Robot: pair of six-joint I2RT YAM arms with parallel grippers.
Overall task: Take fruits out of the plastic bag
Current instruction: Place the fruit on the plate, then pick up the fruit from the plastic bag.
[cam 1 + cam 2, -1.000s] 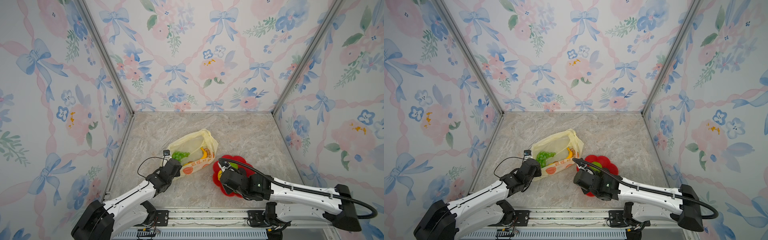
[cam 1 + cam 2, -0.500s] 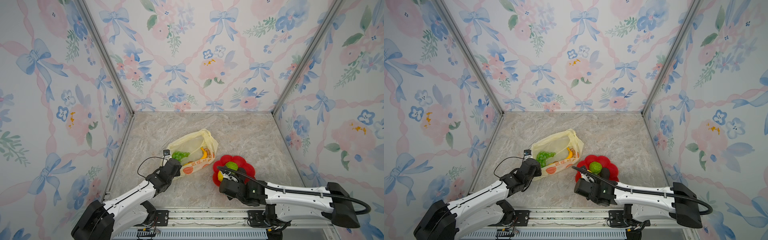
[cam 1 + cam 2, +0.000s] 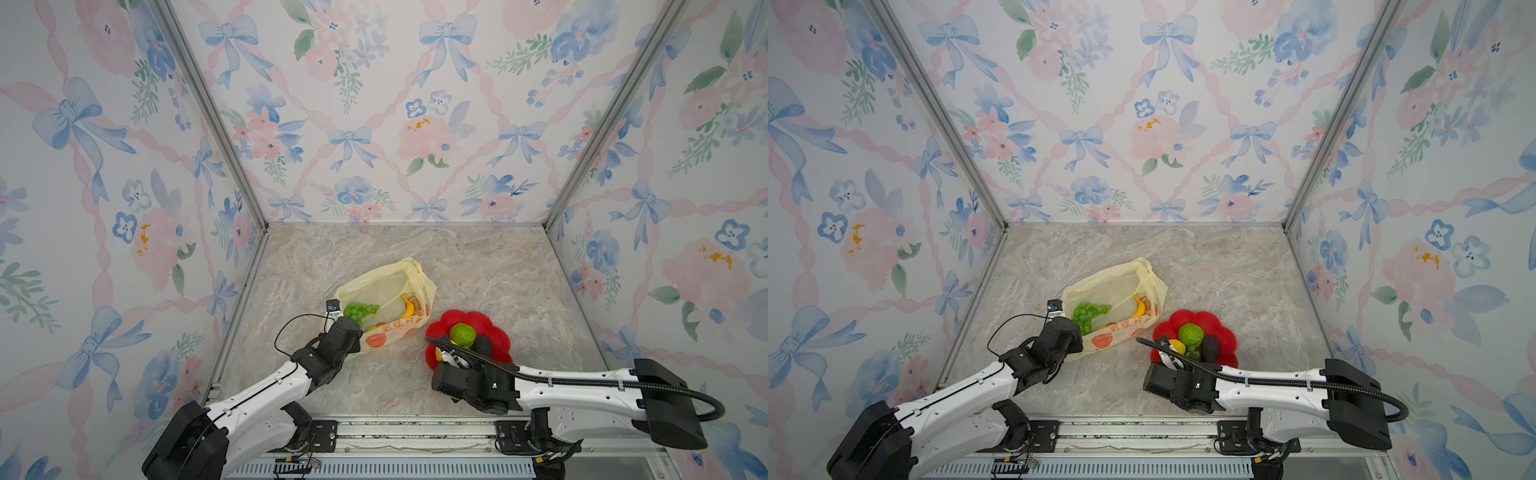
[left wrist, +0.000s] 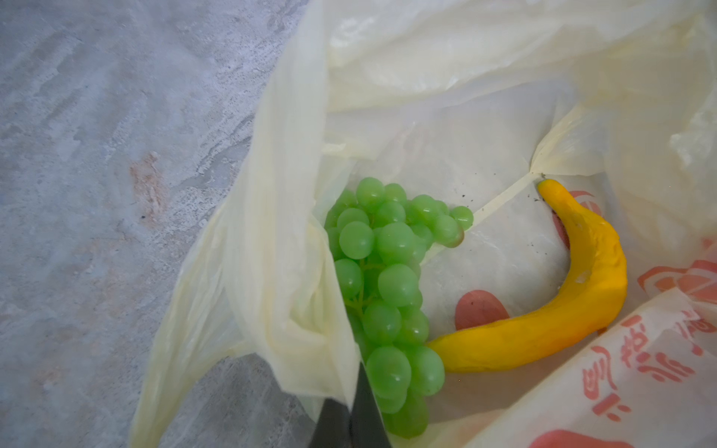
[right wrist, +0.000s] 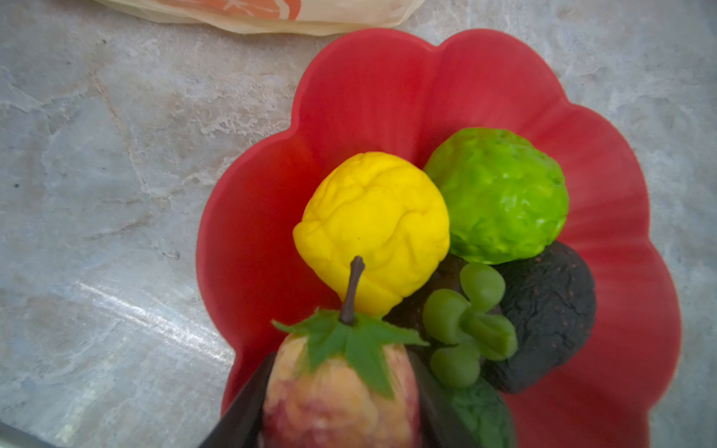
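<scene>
- I am seeing the left gripper clamped fully closed on a gathered fold at the mouth of the plastic bag.
- The bag is lying open on the marble tabletop, spreading away ahead of that gripper.
- Inside it, a green grape bunch is sitting just beyond the left fingertips and touching the banana, which is lying farther in.
- I am reading the right gripper as part open, with its fingers lying against both sides of the strawberry at the near rim of the red plate.
- I cannot tell whether the strawberry is resting on the plate or hanging above it.
- Just ahead of the right fingertips, the yellow citrus, green citrus, avocado and a small grape sprig are crowding together on the plate, touching.
- In both top views the bag is lying near the plate but apart from it.
</scene>
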